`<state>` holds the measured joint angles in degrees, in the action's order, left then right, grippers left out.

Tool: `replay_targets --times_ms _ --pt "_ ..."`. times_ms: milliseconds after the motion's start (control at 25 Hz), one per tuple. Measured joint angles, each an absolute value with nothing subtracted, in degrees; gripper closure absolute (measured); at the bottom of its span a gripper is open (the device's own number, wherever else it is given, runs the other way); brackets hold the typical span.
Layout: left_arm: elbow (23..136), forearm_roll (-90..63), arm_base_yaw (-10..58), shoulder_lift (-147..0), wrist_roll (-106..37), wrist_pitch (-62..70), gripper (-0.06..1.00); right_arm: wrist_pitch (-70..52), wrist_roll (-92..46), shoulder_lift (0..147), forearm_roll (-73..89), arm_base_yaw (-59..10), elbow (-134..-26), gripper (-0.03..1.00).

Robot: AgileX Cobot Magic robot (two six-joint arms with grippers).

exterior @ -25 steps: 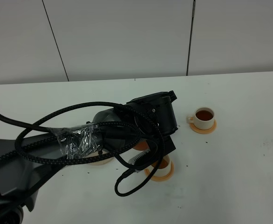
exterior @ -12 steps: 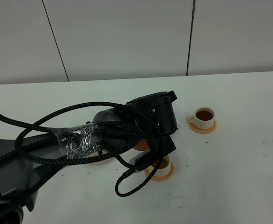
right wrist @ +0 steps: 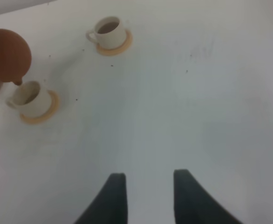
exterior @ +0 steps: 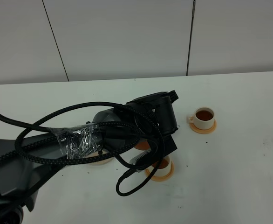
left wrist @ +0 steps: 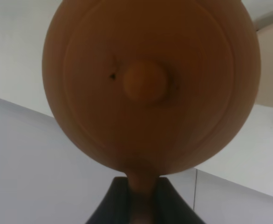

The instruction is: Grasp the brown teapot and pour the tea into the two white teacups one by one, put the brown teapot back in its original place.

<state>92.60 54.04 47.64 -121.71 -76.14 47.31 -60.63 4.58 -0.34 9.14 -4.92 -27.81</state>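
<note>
Brown teapot (left wrist: 148, 84) mostly hidden by left arm (exterior: 80, 140) in high view; left fingers (left wrist: 109, 205) clamped on it; right fingers (right wrist: 114, 196) apart, empty.

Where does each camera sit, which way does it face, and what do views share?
Exterior high: mounted above, looking down across the table toward the wall; left arm fills the middle, over the near teacup; far teacup unobstructed.
Left wrist: looks along the left gripper, shut on the brown teapot, whose lid fills the frame.
Right wrist: looks down at the table past the open right gripper.
Shared: right wrist and exterior both show both teacups; both wrist views show the brown teapot.
</note>
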Motion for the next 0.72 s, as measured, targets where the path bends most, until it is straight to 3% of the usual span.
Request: replay_targets --times_ms 720 --pt "92.60 54.44 47.64 -121.71 -77.56 47.06 0.77 -60.63 4.58 -0.34 9.14 -4.92 -27.81 0.73"
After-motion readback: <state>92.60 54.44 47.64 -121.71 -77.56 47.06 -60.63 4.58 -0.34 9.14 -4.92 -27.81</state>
